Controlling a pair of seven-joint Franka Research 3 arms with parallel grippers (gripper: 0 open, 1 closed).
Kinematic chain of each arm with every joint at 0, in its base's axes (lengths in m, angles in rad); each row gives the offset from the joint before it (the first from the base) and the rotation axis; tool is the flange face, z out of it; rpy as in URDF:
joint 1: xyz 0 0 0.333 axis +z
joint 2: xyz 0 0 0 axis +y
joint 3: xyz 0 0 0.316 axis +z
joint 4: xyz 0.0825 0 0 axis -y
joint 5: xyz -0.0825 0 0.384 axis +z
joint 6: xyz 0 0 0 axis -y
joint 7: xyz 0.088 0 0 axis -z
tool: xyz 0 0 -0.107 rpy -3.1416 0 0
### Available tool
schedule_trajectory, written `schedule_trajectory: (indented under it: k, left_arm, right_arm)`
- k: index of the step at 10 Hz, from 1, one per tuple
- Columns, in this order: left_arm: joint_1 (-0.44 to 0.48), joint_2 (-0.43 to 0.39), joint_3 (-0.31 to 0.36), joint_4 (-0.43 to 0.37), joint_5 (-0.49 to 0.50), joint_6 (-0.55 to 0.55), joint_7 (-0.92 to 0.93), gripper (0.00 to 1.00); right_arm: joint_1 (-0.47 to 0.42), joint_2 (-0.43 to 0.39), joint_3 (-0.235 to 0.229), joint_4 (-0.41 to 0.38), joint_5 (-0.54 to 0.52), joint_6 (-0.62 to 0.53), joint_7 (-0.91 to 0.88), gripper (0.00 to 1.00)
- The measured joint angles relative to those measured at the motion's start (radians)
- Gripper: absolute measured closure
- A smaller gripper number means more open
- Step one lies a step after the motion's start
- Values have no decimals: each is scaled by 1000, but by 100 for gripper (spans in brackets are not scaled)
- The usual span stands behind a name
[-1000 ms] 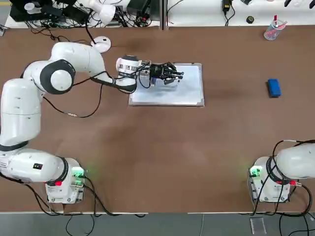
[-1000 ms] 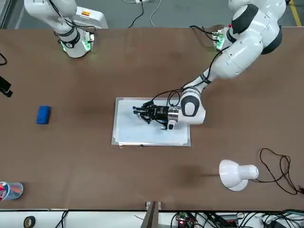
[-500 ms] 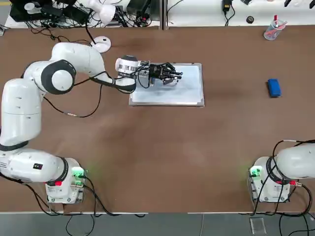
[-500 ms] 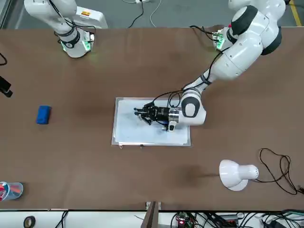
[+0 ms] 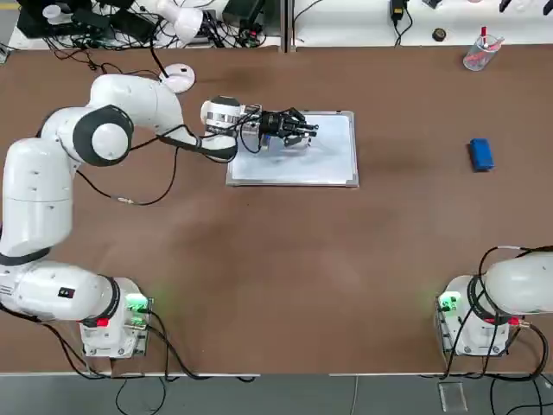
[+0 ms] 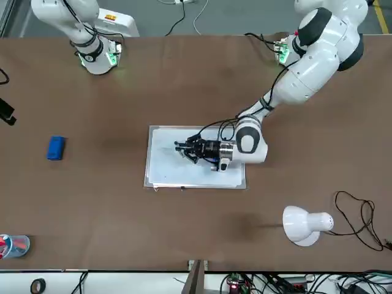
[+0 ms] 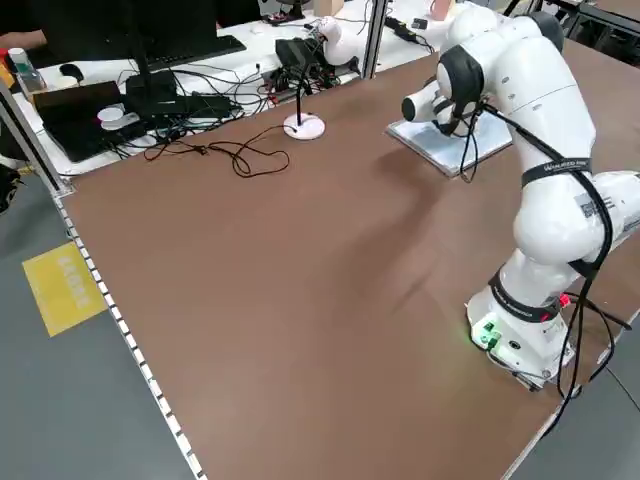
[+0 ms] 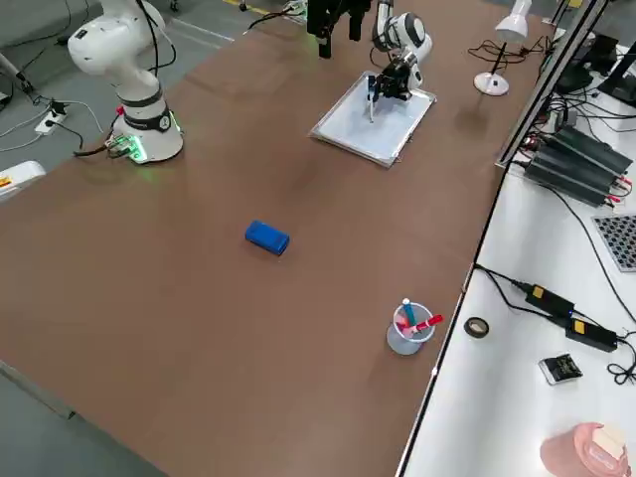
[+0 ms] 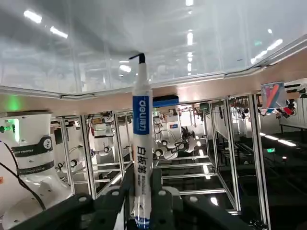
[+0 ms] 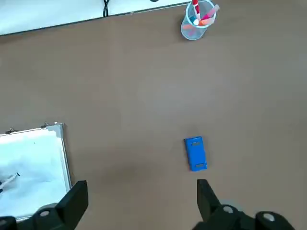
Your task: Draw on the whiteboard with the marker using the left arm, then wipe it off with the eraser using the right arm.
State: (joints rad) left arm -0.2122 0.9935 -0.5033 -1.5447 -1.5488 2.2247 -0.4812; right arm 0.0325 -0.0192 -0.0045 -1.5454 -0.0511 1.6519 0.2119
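Left hand (image 9: pixel 144 199): clamped on marker (image 9: pixel 142 124), tip down for drawing.
Whiteboard (image 5: pixel 333 160): upper centre, flat beneath tip.
Right hand (image 10: pixel 144 208): spread wide near eraser (image 5: pixel 481 155), upper right, awaiting wiping.

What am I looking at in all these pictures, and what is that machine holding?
Two robot arms share a brown table. Two pictures look from above and from across; two look down from the sides; two come from cameras on the wrists. The left gripper is shut on a marker, its dark tip at the whiteboard, where a short dark mark shows. The right gripper is open and empty, above the table. A blue eraser and a cup of pens also rest on the table.
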Motion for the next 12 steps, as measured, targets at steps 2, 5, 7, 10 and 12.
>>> schedule_trajectory:
  k: [2,5,7,10,12]
  left_arm:
    - [1,-1,5,4,0,0,0,82]
    - [6,-7,21,9,0,2,0,82]
    - [8,-11,25,9,0,3,0,82]
    - [7,-28,25,-13,0,9,-6,82]
    - [9,-48,26,-43,0,12,-9,82]
  right_arm:
    - [-1,0,0,0,0,3,0,0]
    - [-3,0,0,0,0,5,0,0]
    - [-4,1,0,0,0,5,0,0]
    - [-7,1,0,0,0,6,0,0]
    - [-7,4,0,-1,0,9,0,0]
